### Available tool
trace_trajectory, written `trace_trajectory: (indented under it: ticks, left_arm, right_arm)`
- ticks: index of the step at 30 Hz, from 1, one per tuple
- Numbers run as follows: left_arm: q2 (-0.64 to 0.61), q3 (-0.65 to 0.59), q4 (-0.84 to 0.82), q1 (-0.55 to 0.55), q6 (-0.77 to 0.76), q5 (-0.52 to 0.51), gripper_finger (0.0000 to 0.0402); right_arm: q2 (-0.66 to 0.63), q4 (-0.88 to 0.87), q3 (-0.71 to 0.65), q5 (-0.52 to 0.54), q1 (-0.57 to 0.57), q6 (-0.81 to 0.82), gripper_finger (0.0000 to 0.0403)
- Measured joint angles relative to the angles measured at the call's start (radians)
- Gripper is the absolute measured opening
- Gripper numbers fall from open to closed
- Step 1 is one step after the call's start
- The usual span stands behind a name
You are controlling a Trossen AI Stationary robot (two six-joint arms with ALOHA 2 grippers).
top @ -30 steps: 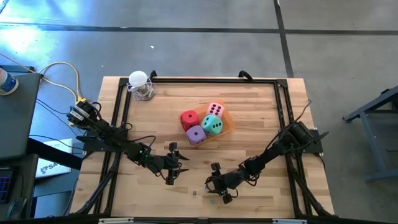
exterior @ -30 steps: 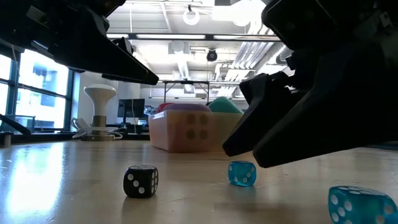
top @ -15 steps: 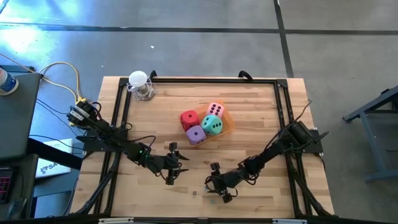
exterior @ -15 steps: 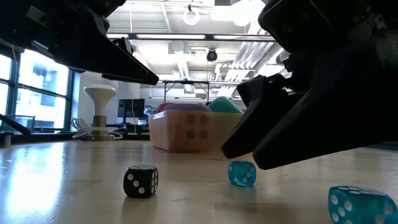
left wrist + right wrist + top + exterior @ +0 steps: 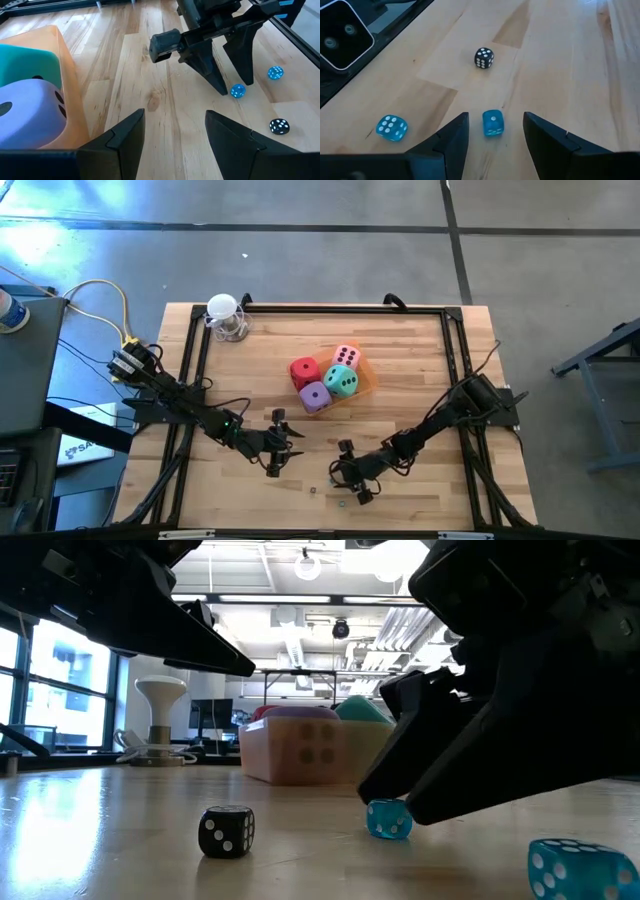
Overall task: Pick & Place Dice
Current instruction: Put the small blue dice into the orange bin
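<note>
Four big dice, red, pink, teal and purple, sit together in an orange box at the table's middle. Near the front edge lie three tiny dice: one black and two clear blue. My right gripper is open and low over the wood. Its fingers stand on either side of the other blue die, with a gap on both sides. My left gripper hovers open, left of it, near the purple die.
A white stand is at the far left corner. Black frame rails run along the table's sides and back. Bare wood lies between the box and the front edge. In the left wrist view the right gripper stands over the tiny dice.
</note>
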Motion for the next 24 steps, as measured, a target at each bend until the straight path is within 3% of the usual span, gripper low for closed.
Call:
trace_trajectory:
  ticks: [11,24]
  left_arm:
    - [0.0,0.0,0.0,0.0,0.0,0.0,0.0201]
    - [0.0,0.0,0.0,0.0,0.0,0.0,0.0201]
  right_arm:
    - [0.0,0.0,0.0,-0.036,-0.012,0.016,0.0148]
    - [0.003,0.001,0.0,-0.036,-0.012,0.008,0.0145]
